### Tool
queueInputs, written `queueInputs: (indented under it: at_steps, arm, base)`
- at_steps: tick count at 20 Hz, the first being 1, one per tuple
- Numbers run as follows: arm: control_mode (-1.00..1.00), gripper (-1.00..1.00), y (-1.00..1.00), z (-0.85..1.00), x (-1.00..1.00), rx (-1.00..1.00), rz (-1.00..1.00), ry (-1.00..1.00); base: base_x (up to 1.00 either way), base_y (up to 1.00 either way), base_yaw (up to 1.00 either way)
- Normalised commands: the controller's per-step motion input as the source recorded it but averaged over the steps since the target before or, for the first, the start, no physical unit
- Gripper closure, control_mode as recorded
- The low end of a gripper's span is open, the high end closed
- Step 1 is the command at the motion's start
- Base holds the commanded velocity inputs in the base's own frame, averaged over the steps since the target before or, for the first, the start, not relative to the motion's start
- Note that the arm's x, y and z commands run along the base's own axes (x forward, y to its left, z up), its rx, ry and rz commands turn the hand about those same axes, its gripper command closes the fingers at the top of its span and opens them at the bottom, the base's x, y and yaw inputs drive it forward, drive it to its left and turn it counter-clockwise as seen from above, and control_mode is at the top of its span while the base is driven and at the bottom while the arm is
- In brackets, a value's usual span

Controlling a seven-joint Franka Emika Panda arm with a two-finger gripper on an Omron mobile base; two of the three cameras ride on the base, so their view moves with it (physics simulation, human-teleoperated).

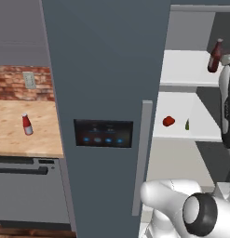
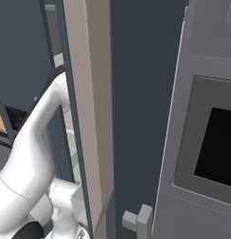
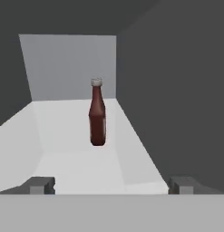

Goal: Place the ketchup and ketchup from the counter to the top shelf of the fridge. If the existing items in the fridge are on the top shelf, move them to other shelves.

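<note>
two dark finger tips (image 3: 41, 185) sit at the bottom of the hand view, one near 7 o'clock and one near 5 o'clock, spread wide with nothing between them; the gripper (image 3: 111, 186) holds nothing. straight ahead of them, a little above centre, the dark brownish-red ketchup bottle (image 3: 98, 114) stands upright on the white top shelf (image 3: 68, 131), apart from both fingers, with the grey back wall behind it and a dark side wall toward 3 o'clock. it has a slim neck, a pale cap and a wider body.

the left base view gives what the hand view cannot: the slate-grey fridge (image 1: 104, 69) with its closed door, black panel of blue lights (image 1: 103, 134) and long grey handle (image 1: 145, 153), and to its right the open white inside. that same dark bottle shows there at about 2 o'clock on the uppermost shelf, close to the white arm (image 1: 226, 107). one shelf down lie the small red lump (image 1: 168, 121) and, just beside it toward 3 o'clock, the tiny dark-green thing (image 1: 186, 124). at 9 o'clock the bright red ketchup bottle (image 1: 27, 124) with its white cap stands upright on the tan counter (image 1: 23, 144), well apart from the fridge.

the right base view shows the arm rising from 7 o'clock beside a tan panel edge (image 2: 91, 116) and a grey cabinet with a dark oven window (image 2: 215, 144).

count: two ketchup bottles, one red lump, one green thing.
</note>
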Motion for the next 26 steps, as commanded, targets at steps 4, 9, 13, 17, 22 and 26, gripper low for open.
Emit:
queueInputs:
  at_steps: [4,9,13,17,22,26]
  arm:
    - [-1.0,-1.0,0.52,0.25,-1.0,0.0,0.0,0.17]
    - [-1.0,-1.0,0.74,-0.04,-1.0,0.0,0.0,0.16]
    - [-1.0,-1.0,0.7,-0.52,-1.0,0.09,0.0,0.16]
    - [-1.0,-1.0,0.49,-0.63,-0.9,0.25,0.0,0.19]
    - [-1.0,-1.0,0.43,-0.24,-0.36,0.15,0.0,-0.04]
    - [-1.0,-1.0,0.32,-0.13,-0.03,0.17,0.0,-0.11]
  base:
    - [0.0,0.0,0.0]
    - [0.0,0.0,0.0]
    - [0.0,0.0,0.0]
    - [0.0,0.0,0.0]
    - [0.0,0.0,0.0]
    - [0.0,0.0,0.0]
